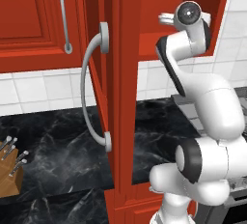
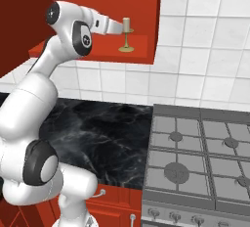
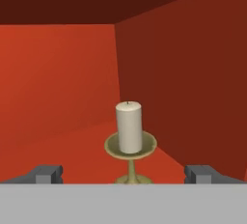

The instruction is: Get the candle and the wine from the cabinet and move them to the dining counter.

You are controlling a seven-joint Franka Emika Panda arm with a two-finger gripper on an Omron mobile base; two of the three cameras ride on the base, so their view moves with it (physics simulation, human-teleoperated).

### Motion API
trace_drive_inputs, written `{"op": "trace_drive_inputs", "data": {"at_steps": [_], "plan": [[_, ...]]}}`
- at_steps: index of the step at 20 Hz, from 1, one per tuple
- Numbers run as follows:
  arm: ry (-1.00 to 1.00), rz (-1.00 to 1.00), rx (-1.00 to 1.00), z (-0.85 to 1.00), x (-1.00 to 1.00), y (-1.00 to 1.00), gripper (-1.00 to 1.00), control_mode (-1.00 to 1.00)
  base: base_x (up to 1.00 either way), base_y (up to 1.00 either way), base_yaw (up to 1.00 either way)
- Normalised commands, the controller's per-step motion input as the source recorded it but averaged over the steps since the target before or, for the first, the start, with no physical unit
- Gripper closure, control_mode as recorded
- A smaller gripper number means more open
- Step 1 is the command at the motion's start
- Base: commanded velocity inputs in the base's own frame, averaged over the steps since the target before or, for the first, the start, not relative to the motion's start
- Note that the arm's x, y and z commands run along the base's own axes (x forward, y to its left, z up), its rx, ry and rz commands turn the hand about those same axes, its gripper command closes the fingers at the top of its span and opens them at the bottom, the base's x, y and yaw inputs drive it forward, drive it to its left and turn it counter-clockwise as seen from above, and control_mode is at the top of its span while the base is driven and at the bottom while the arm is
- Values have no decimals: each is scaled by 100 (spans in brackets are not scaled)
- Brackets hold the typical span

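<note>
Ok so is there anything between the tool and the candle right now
Nothing. In the hand view the open tool faces the candle across bare red cabinet shelf; the right base view agrees.

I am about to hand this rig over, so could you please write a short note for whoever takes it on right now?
Gripper: open, holding nothing, reaching into the open red wall cabinet and lined up on the candle.
Candle: upright in its brass candlestick on the cabinet shelf, centred between the fingertips but a little ahead of them, not yet touched.
Wine: I cannot spot it from here; the dining counter is likewise out of sight.
Done: cabinet door is open and the arm is in place.
Left: close on the candle, carry it to the dining counter, then fetch the wine.
</note>
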Motion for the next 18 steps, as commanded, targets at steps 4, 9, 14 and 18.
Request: {"op": "trace_drive_inputs", "data": {"at_steps": [4, 9, 14, 18], "plan": [[0, 0, 0, 0, 27, 0, -100, -100, 0, 0, 0], [0, 0, 0, 0, 25, 0, -100, -100, 0, 0, 0], [0, 0, 0, 0, 26, 0, -100, -100, 0, 0, 0], [0, 0, 0, 0, 22, -11, -100, -100, 0, 0, 0]]}}
